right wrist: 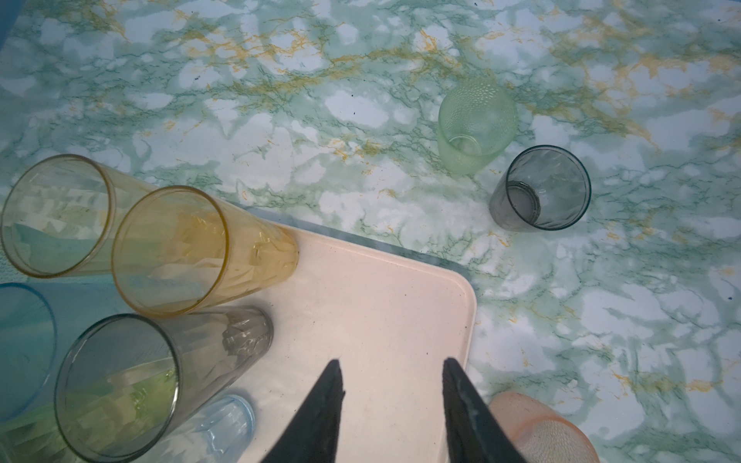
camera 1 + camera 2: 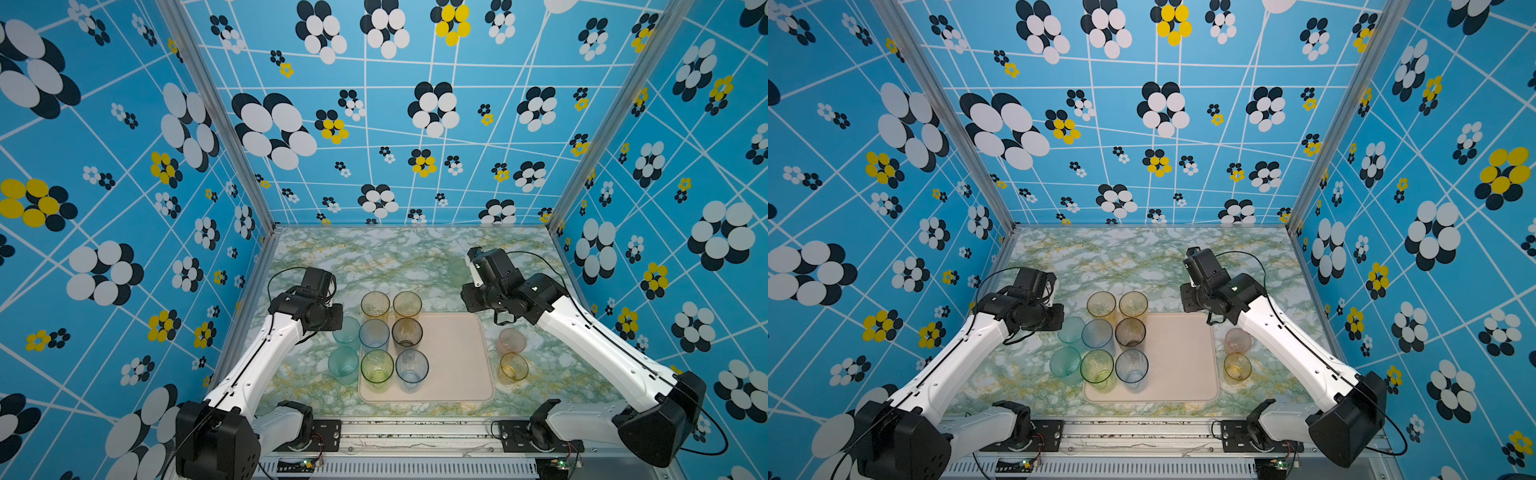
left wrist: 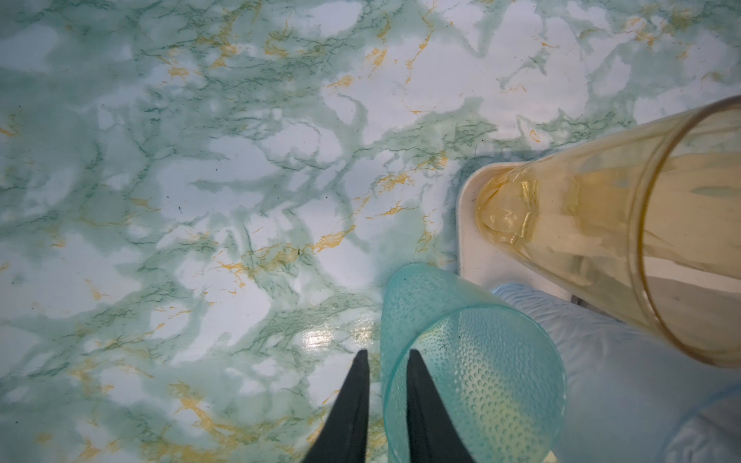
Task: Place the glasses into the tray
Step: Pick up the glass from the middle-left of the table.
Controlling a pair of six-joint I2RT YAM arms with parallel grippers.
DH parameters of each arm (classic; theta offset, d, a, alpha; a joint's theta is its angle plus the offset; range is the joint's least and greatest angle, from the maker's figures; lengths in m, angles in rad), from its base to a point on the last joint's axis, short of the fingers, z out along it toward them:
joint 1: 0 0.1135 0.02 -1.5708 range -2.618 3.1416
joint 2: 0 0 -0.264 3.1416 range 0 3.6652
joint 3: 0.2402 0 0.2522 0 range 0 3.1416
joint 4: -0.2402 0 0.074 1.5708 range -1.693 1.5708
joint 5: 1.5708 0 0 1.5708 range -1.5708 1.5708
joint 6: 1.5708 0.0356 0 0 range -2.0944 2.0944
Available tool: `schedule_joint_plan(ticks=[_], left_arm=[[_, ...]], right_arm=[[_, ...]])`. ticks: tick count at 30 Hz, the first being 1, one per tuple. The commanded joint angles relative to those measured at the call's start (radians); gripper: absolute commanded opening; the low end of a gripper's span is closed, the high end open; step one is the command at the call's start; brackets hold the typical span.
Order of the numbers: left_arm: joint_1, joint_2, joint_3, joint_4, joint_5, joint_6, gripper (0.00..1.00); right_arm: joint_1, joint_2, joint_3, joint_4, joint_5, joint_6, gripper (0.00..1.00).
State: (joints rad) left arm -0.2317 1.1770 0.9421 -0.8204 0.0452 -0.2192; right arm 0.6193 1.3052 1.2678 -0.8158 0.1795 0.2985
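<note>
The left fingers (image 3: 359,377) were parted astride the wall of a short teal dimpled translucent tumbler (image 3: 473,360), one finger outside the rim and one inside. In a top view this tumbler (image 2: 346,330) stood upright at centre left, under the left wrist, on the green-and-white marbled worktop (image 2: 374,257), just outside the left rim of the flat cream-pink rounded tray (image 2: 453,357). Its long axis ran vertically, mouth up.

Six tall tumblers filled the tray's left half: two amber (image 2: 375,305), a ribbed blue (image 2: 374,334), a smoky brown (image 2: 407,331), a yellow-green (image 2: 377,365) and a pale blue (image 2: 411,365). The right half was bare. So the open floor lay to the picture's right of the tumbler about to be gripped, beyond this cluster, and the carry would probably have to rise above the tall rims or skirt them.

A second teal tumbler (image 2: 343,365) waited just below the first. The left arm was plainly the nearer one for both.

The right fingers (image 1: 331,385) were released and held nothing, hanging over the tray's upper right corner. A pink tumbler (image 2: 511,340) and a short amber one (image 2: 513,368) stood right of the tray. A pale green tumbler (image 1: 475,124) and a grey one (image 1: 541,188) stood farther up the worktop.
</note>
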Motion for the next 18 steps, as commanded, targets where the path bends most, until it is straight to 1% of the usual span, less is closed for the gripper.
schedule_joint_plan(ticks=[1,18], left_arm=[[-0.01,-0.001,-0.012,-0.023,0.016,-0.012,0.2],[-0.024,0.039,-0.016,-0.021,0.018,-0.019,0.17]], right_arm=[[-0.007,-0.012,-0.019,0.017,-0.011,-0.015,0.43],[-0.006,-0.03,-0.042,0.024,-0.015,-0.018,0.43]])
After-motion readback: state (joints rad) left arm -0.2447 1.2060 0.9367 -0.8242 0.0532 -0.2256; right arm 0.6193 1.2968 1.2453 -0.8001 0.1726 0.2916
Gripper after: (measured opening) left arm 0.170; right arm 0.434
